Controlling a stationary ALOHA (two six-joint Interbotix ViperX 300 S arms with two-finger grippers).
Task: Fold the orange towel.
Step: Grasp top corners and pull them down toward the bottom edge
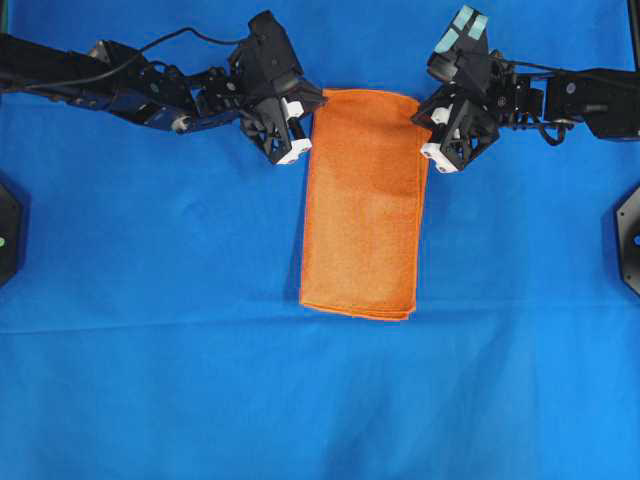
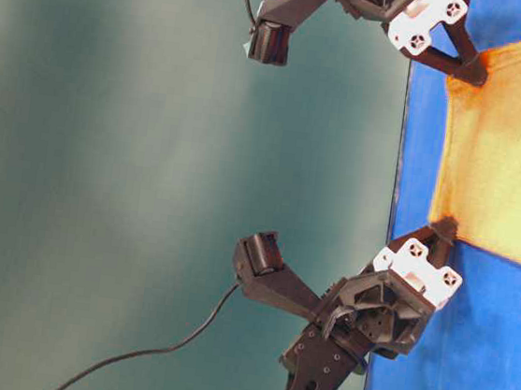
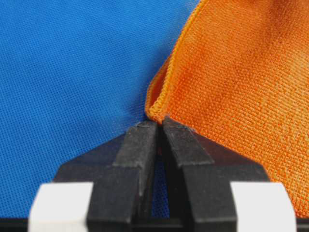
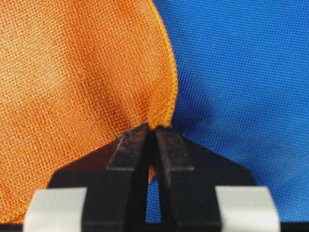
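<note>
Left gripper [image 3: 159, 126] and right gripper [image 4: 150, 129], each pinched tight on an orange towel [image 1: 365, 200] corner.

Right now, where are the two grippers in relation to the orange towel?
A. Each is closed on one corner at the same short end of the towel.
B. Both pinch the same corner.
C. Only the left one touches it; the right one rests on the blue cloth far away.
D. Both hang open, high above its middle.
A: the left gripper and the right gripper each have closed jaws nipping a hemmed corner of the orange towel, at its far short end.
</note>
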